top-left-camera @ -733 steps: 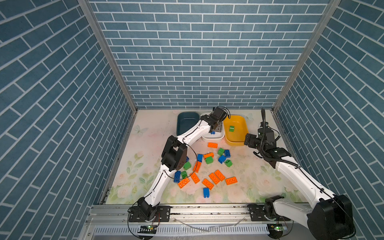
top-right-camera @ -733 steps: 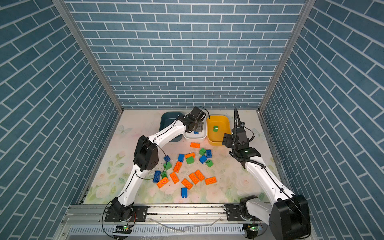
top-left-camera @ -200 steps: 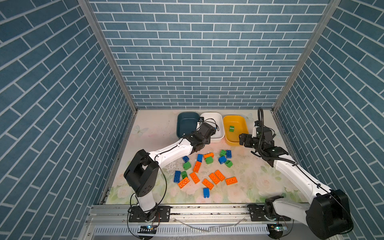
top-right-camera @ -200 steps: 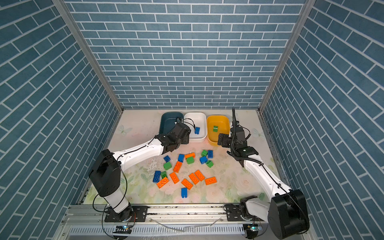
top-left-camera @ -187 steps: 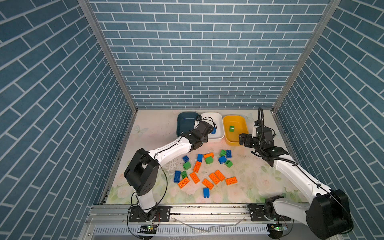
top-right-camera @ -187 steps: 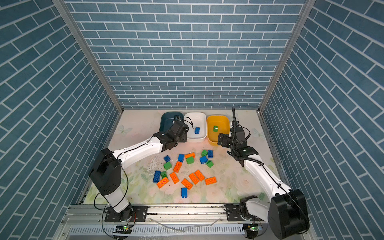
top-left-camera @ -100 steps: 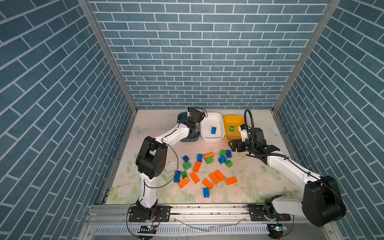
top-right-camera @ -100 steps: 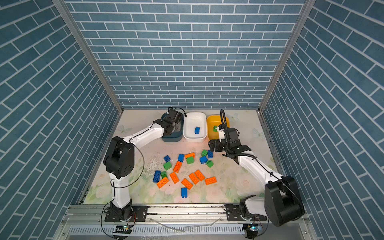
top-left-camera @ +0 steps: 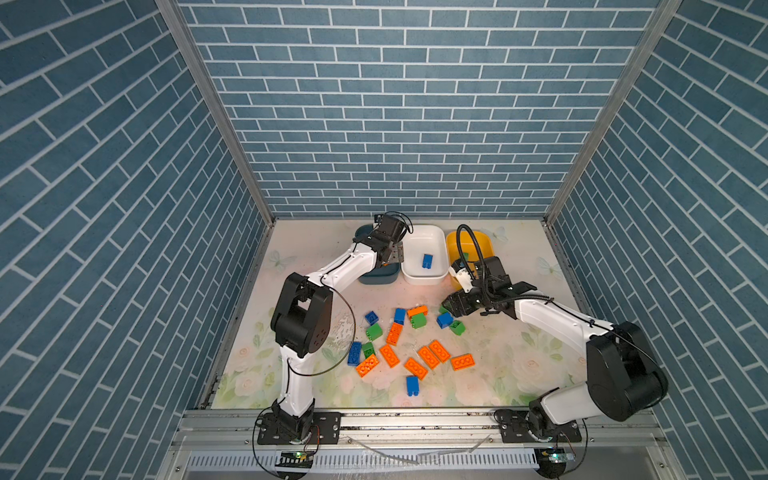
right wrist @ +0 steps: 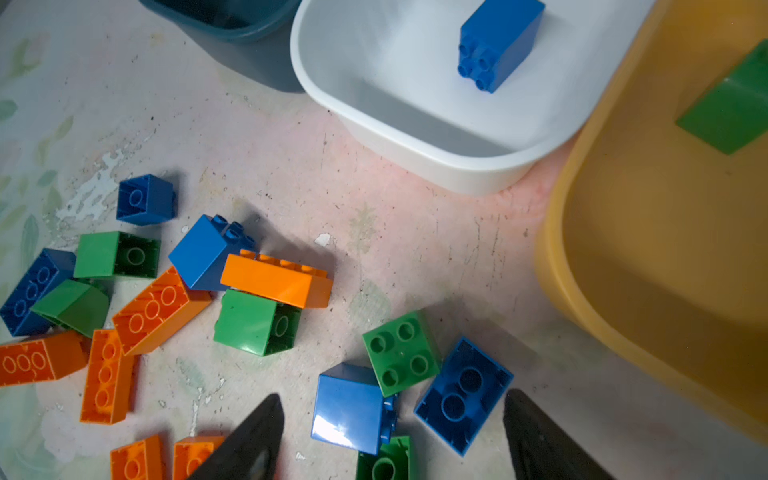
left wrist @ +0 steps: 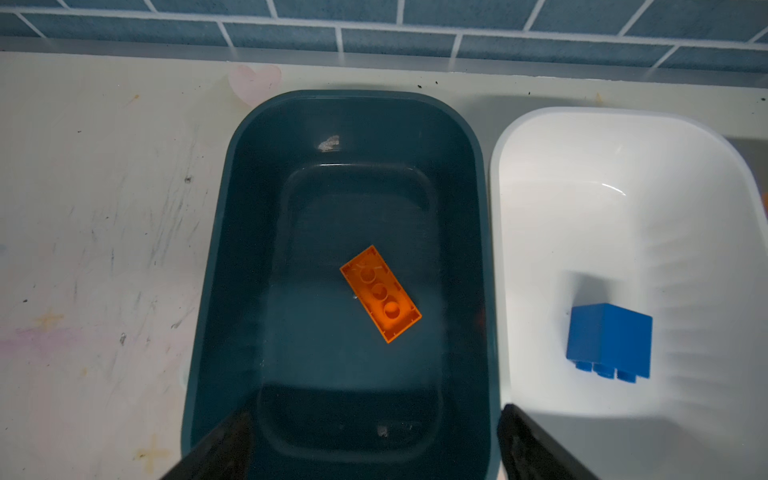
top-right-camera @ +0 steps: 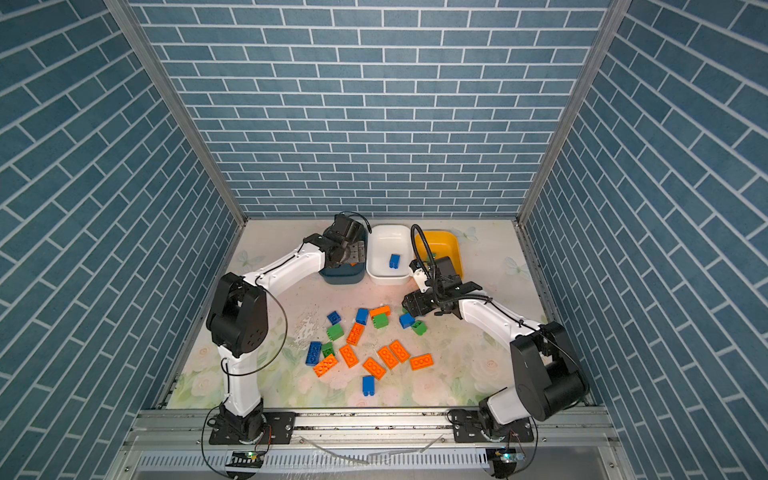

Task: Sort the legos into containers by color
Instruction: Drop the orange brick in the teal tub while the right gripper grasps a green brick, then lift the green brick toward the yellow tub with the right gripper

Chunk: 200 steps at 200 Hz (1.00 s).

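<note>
My left gripper (left wrist: 376,440) hangs open over the dark teal container (left wrist: 216,257). An orange lego (left wrist: 380,293) lies studs-down on that container's floor, free of the fingers. The white container (left wrist: 706,415) beside it holds one blue lego (left wrist: 609,340). My right gripper (right wrist: 390,436) is open and low over the table. A blue lego (right wrist: 349,409) and a second blue lego (right wrist: 463,395) lie between its fingers, with a green lego (right wrist: 401,353) just beyond. The yellow container (right wrist: 623,249) holds a green lego (right wrist: 731,112). In both top views several loose legos (top-left-camera: 399,340) (top-right-camera: 357,345) are scattered mid-table.
The three containers stand side by side at the back: teal (top-left-camera: 376,276), white (top-left-camera: 424,272), yellow (top-left-camera: 484,245). Blue brick-pattern walls close in the table on three sides. A metal rail (top-left-camera: 415,424) runs along the front edge.
My left gripper carried an orange lego from the pile to the teal container and opened, dropping it in. My right gripper swung from the yellow container down to the blue and green legos.
</note>
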{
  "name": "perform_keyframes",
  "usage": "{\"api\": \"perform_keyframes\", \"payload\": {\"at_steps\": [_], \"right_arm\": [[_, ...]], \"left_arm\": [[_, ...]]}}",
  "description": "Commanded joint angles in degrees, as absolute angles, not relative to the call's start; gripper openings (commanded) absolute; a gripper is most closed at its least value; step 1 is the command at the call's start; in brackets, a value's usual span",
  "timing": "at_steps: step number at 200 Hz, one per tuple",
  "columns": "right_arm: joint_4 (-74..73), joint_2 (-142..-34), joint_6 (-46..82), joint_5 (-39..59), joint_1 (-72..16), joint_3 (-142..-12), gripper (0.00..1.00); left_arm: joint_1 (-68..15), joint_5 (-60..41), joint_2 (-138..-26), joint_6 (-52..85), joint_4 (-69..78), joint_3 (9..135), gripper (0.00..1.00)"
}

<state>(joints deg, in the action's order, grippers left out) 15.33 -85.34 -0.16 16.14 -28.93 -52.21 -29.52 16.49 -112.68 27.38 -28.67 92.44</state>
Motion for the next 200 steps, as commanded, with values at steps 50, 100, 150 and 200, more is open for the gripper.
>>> {"api": "perform_keyframes", "payload": {"at_steps": [50,100,150,200], "right_arm": [[24.8,-95.6,-11.4,12.3,-32.7,-62.8,0.70],[28.4,-100.6,-12.9,7.6,-34.0,-66.7,0.60],[28.9,-103.0,-12.7,5.4,-35.1,-67.8,0.50],[29.9,-103.0,-13.2,5.4,-35.2,-68.0,0.35]], "left_arm": [[-29.4,16.2,-99.1,28.3,-21.6,77.7,0.99],[-29.4,16.3,-94.9,29.2,-20.5,72.3,0.99],[-29.3,15.5,-94.2,29.7,-20.0,70.9,0.99],[-29.4,13.4,-93.2,29.7,-17.9,69.2,0.99]]}}
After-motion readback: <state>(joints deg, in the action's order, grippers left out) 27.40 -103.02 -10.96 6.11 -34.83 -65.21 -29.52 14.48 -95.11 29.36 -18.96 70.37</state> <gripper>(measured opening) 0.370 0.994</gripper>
